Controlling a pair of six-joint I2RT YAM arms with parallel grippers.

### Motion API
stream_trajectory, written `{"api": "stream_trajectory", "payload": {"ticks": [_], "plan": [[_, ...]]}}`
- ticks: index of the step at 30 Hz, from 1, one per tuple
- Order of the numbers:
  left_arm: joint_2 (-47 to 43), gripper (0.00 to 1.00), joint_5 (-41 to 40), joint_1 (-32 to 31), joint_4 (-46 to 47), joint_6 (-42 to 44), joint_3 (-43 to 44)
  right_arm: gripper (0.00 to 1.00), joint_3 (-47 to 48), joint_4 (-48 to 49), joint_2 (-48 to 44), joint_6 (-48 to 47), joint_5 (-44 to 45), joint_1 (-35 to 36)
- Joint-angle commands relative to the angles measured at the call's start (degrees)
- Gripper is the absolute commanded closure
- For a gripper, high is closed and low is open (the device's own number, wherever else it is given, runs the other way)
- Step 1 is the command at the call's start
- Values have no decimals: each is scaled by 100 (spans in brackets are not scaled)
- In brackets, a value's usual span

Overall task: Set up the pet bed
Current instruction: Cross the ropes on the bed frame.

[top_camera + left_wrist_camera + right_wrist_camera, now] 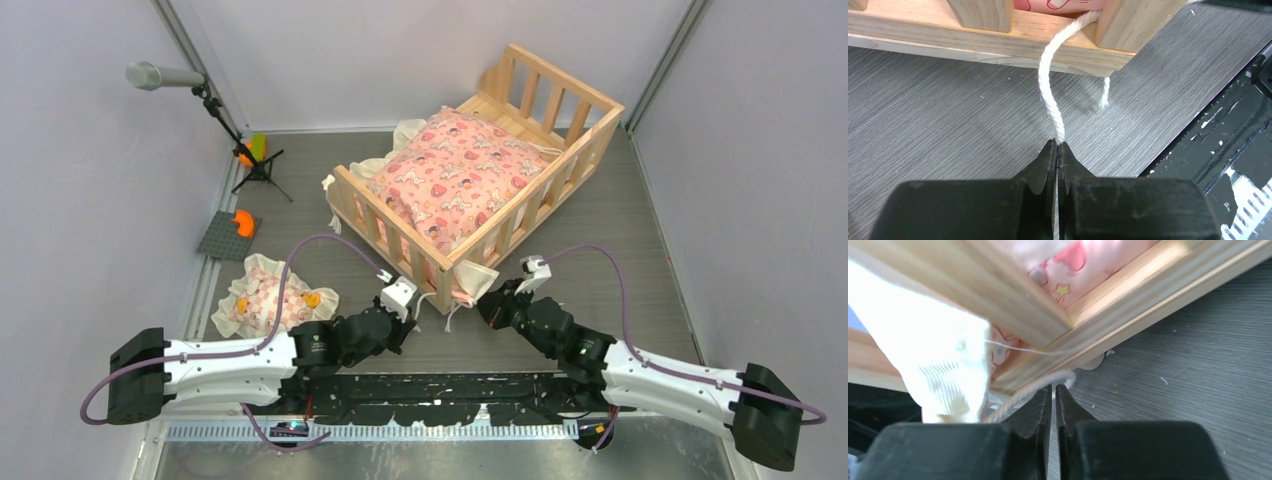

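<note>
Pet bed (385, 215) is located mid-surface (620, 230), set at an angle, its near corner pointed between the two arms. The pink cushion (455, 180) is already seated inside the frame, and cream frill is seen spilling out at the near corner and the far left side. The small pillow (270, 300) is left well apart, on the surface to the left. Left gripper (1057, 145) is pressed together, pinching the end of a white cord (1048, 85) that emerges between the slats above the base plank; this hold is judged to be for drawing a cushion tie outward so it can be fastened to the rail. Right gripper (1054, 390) is closed at the corner, just under the base edge, with a second cord (1043, 382) lying across its tips; whether that cord is actually gripped cannot be told. Tying is judged not yet done.
</note>
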Motion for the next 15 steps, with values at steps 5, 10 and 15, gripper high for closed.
{"api": "stream_trajectory", "payload": {"ticks": [5,10,15], "plan": [[-167,100,-79,-10,233,-37,140,98,66,-1571,-1682,611,1544,30],[-227,100,-96,-6,198,-27,139,100,557,-3360,-2074,975,2487,28],[-264,100,-114,-12,166,-10,184,87,896,-4083,-1909,1274,1951,29]]}}
